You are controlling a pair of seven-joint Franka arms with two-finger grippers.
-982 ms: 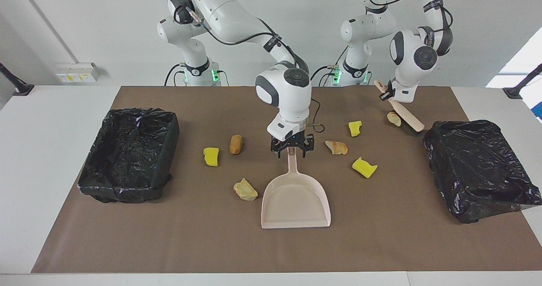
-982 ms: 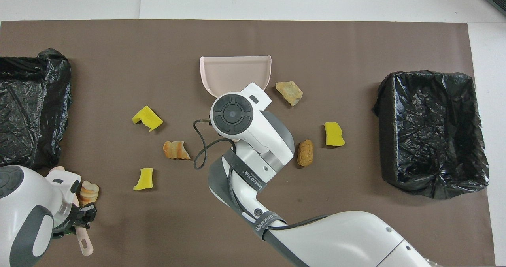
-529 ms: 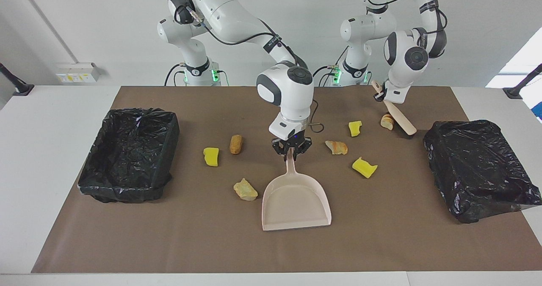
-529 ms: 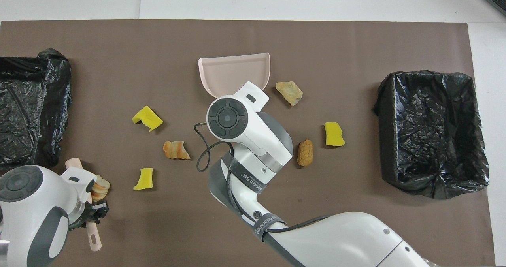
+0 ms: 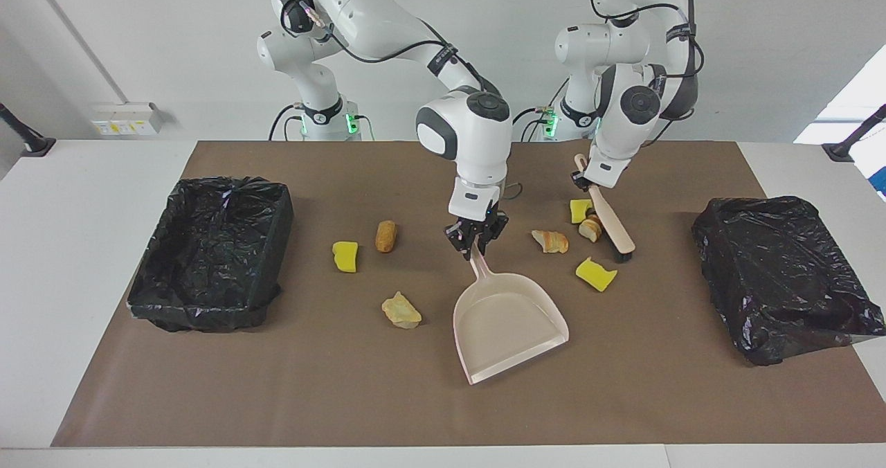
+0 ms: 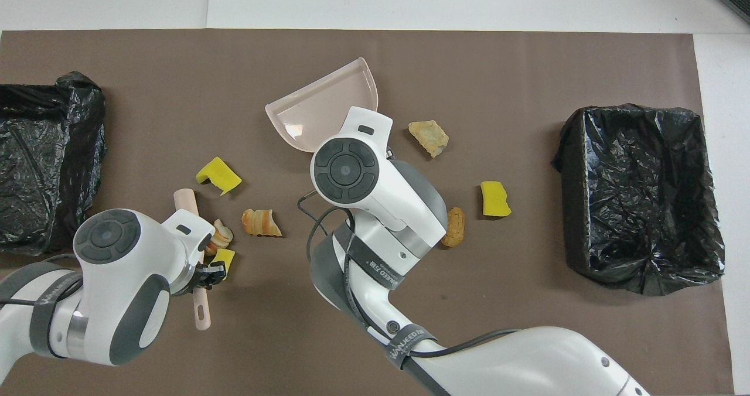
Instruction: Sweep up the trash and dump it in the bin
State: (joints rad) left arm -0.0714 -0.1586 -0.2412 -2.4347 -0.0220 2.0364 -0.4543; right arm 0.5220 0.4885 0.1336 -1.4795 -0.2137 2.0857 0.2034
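Left gripper [image 5: 580, 179] clamped on the brush [image 5: 609, 219] handle, brush head down on the mat [image 5: 277, 399] against a pastry piece [image 5: 590, 228] and a yellow chunk [image 5: 579, 209], toward the left arm's end. Farther from the robots, mid-table: right gripper [image 5: 475, 241] clamped on the dustpan [image 5: 509, 326] handle; pan angled, mouth pointing away from the robots. Trash scattered both sides of it: croissant bit [image 5: 550, 241], yellow chunk [image 5: 595, 274] on the brush side; brown roll [image 5: 385, 236], yellow chunk [image 5: 345, 256], tan lump [image 5: 401, 311] on the other side. Nothing in the pan. Black-lined bins [image 5: 208, 253] [image 5: 782, 277] at each table end.
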